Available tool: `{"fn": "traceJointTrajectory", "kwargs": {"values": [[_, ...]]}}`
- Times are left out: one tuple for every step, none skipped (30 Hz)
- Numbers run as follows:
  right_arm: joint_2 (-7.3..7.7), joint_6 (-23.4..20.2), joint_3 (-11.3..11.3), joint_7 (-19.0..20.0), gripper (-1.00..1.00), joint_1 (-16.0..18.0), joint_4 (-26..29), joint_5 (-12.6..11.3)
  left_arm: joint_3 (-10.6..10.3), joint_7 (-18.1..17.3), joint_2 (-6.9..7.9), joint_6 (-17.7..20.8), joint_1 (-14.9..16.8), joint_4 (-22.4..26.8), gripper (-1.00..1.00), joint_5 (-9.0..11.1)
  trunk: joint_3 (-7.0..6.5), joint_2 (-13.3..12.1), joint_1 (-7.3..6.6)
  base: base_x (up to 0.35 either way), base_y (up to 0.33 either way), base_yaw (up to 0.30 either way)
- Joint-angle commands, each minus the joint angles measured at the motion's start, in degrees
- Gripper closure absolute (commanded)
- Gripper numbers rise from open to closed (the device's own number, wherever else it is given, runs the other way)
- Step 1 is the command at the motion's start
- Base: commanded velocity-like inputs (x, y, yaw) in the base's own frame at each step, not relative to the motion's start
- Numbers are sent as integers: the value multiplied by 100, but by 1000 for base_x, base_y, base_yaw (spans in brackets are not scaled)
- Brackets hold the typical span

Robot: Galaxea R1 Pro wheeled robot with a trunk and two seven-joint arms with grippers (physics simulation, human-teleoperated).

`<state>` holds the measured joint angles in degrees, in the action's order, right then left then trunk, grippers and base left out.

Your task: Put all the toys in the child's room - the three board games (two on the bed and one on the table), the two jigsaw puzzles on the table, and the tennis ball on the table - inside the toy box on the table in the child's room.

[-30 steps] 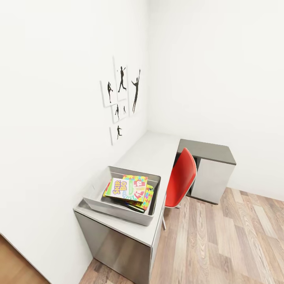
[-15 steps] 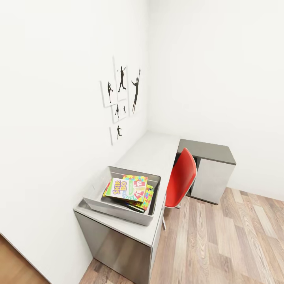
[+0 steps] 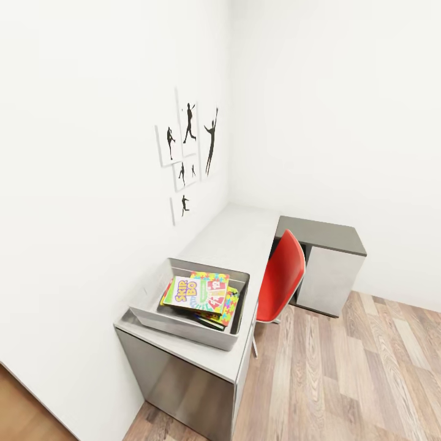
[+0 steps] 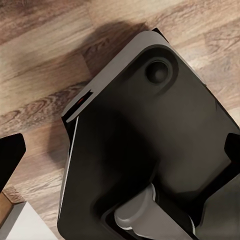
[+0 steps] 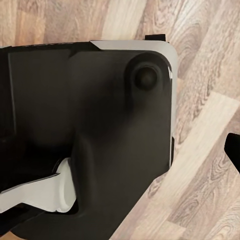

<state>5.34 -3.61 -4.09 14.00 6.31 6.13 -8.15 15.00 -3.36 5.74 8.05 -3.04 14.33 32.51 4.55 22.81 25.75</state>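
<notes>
Both arms hang low over the robot's dark base (image 4: 150, 140), wrists pointing at the floor (image 5: 200, 150); I cannot tell how either gripper stands. On the table (image 3: 239, 236), the toy box (image 3: 184, 321) holds the Skip-Bo game (image 3: 188, 294) and puzzles (image 3: 228, 306).

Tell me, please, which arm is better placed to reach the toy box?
Left, marginally: the toy box sits left of centre in the head view. Both wrist cameras face the base and floor, so neither is close.

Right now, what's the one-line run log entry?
toy box on table | Skip-Bo game on top inside | red chair beside
</notes>
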Motion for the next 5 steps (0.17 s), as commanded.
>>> {"fn": "traceJointTrajectory", "kwargs": {"values": [[3, -35, -42, 11, -100, 2, 11, -63, 36, -16, -2, 48, -5, 19, -100, 27, 11, 11, 3, 0, 0, 0], [3, -35, -41, 12, -100, 2, 11, -67, 36, -18, -2, 48, -7, 20, -100, 27, 11, 11, 3, 0, 0, 0], [3, -35, -41, 13, -100, 2, 11, -70, 37, -18, -2, 48, -6, 20, -100, 27, 11, 11, 3, 0, 0, 0], [3, -35, -41, 12, -100, 2, 11, -72, 37, -19, -2, 48, -6, 19, -100, 27, 11, 11, 3, 0, 0, 0], [3, -35, -40, 11, -100, 2, 11, -72, 37, -18, -2, 48, -5, 21, -100, 27, 11, 11, 3, 0, 0, 0]]}}
